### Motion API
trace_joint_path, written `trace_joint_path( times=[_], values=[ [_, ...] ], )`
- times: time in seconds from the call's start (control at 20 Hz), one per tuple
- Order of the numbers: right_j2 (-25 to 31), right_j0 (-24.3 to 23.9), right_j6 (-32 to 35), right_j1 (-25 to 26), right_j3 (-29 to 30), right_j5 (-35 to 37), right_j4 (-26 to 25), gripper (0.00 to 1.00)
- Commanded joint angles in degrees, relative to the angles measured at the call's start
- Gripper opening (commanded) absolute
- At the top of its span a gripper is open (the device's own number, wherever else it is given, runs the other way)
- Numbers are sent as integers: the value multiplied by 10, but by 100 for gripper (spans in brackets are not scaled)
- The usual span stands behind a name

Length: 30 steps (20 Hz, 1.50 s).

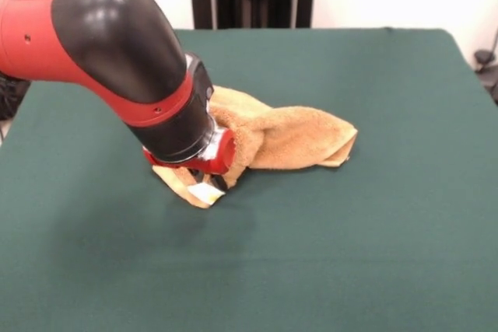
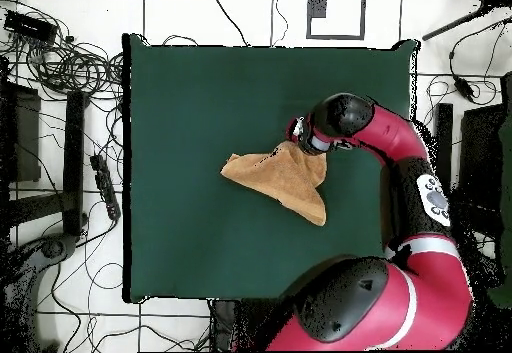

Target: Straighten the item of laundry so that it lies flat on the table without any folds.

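End effector point(image 1: 212, 180): low over the table, at the left end of the towel in the front view. Its red collar and black wrist housing cover most of the fingers; only dark tips show beside the cloth. Whether it is open, closed or gripping cannot be told from either view. In the overhead view the end effector point(image 2: 297, 132) sits at the upper right corner of the cloth.

Towel point(image 1: 292, 136): orange-tan terry cloth with a nubby pile, bunched and folded over on itself into a long, uneven mass. It lies centre frame in the front view, running from beneath the end effector out to the right, where it ends in a blunt doubled corner. A paler flap pokes out below the end effector, bearing a small white tag point(image 1: 205, 192). Seen from overhead, the towel point(image 2: 280, 177) forms a rough triangle, one point to the left, one to the lower right.

Table point(image 1: 373, 254): covered in plain dark green, matte, felt-like cloth; rectangular and far larger than the towel, which lies near the middle.

Arm point(image 1: 101, 44): glossy red and black shell, entering from the upper left of the front view.
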Motion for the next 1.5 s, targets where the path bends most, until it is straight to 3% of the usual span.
trace_joint_path(
  times=[0.05,0.25,0.4,0.6,0.8,1.0,1.2,1.5],
  values=[
    [118,-101,-141,-46,157,-188,-10,0],
    [147,-128,-53,-71,239,-286,-21,0],
    [148,-124,-22,-75,249,-246,-10,0],
    [180,-131,-45,-81,260,-222,-1,0],
    [184,-130,-35,-81,267,-264,-15,0],
    [181,-129,-42,-80,253,-263,-26,0],
    [152,-106,-59,-90,189,-174,-26,0],
    [134,-88,-62,-80,101,-140,-28,0]
  ],
)
